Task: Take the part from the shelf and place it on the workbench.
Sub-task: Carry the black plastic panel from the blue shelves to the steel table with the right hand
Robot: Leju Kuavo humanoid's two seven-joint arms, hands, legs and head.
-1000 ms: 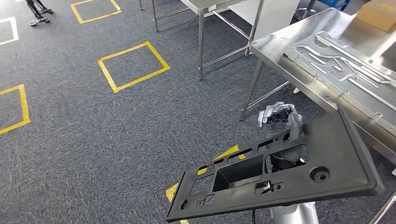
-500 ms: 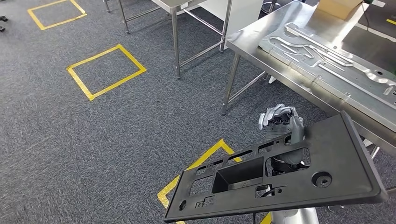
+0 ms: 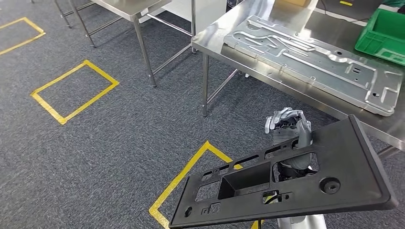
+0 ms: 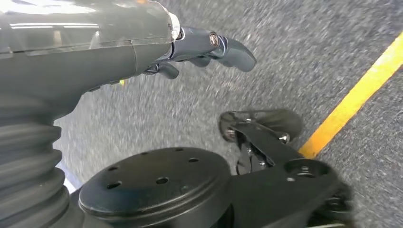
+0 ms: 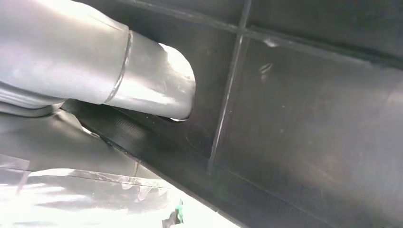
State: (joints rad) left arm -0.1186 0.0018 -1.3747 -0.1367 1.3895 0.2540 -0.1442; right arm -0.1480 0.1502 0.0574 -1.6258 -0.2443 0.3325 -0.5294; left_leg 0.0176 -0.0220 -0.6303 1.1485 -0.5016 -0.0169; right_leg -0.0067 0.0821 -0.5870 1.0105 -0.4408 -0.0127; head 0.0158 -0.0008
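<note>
The part is a long black plastic panel (image 3: pixel 305 186) with several cutouts, held tilted low in the head view. My right hand (image 3: pixel 288 125) grips its far edge, the thumb lying over the top face. In the right wrist view the grey thumb (image 5: pixel 142 71) goes through an opening in the panel's ribbed underside (image 5: pixel 309 118). The steel workbench (image 3: pixel 215 36) stands ahead to the right, past the panel. My left hand (image 4: pixel 142 42) hangs over the carpet, its dark fingers (image 4: pixel 223 47) stretched out and holding nothing.
A large grey metal plate (image 3: pixel 315 57) lies on the workbench, with a green bin (image 3: pixel 384 36) behind it. A second steel table (image 3: pixel 129 7) stands at the back left. Yellow tape outlines (image 3: pixel 76 90) mark the grey carpet.
The camera has turned, so the whole scene slid left and the workbench, plate and green bin came further into view. The panel sits in my right hand as before.
</note>
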